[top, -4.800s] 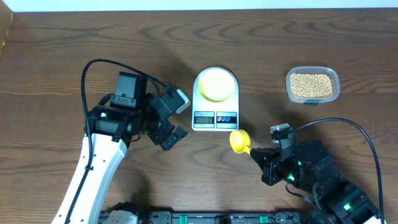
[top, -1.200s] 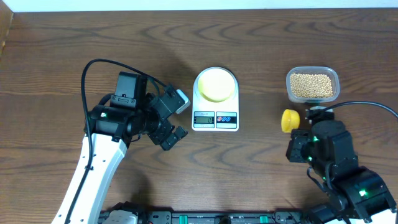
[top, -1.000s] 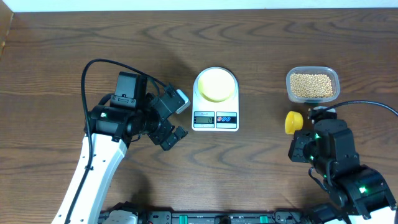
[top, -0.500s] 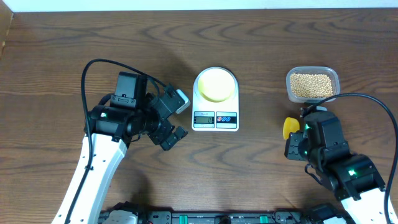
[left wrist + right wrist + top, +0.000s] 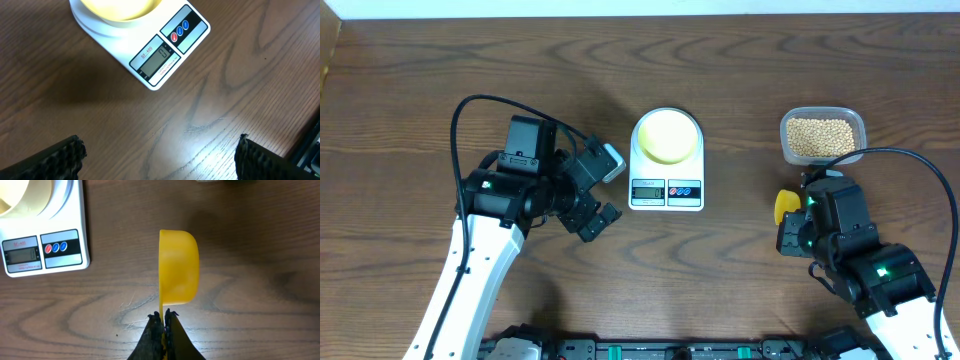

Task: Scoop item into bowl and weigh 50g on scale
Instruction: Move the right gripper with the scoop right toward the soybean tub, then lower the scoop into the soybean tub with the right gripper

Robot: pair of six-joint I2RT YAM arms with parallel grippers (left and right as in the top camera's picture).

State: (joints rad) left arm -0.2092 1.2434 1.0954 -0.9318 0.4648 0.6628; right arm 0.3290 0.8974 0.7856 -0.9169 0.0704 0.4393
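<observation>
The beans (image 5: pixel 820 137) fill a clear tub (image 5: pixel 784 136) at the back right. The pale yellow bowl (image 5: pixel 667 136) sits on the white scale (image 5: pixel 666 188) at the table's middle. My right gripper (image 5: pixel 798 213) is shut on the thin handle of a yellow measuring spoon (image 5: pixel 785 206), just in front of the tub. In the right wrist view the spoon (image 5: pixel 178 267) hangs on its side above the wood, its cup facing left, with the gripper (image 5: pixel 162 316) pinching its handle. My left gripper (image 5: pixel 608 189) stands open left of the scale, with nothing between its fingers (image 5: pixel 62 157).
The scale's display and three buttons (image 5: pixel 170 47) face the near side. Bare brown wood lies between the scale (image 5: pixel 45 250) and the spoon. A black cable (image 5: pixel 920 190) loops over the right arm.
My right gripper has rolled the spoon from cup-up onto its side and drawn it toward the tub. The left arm has not moved.
</observation>
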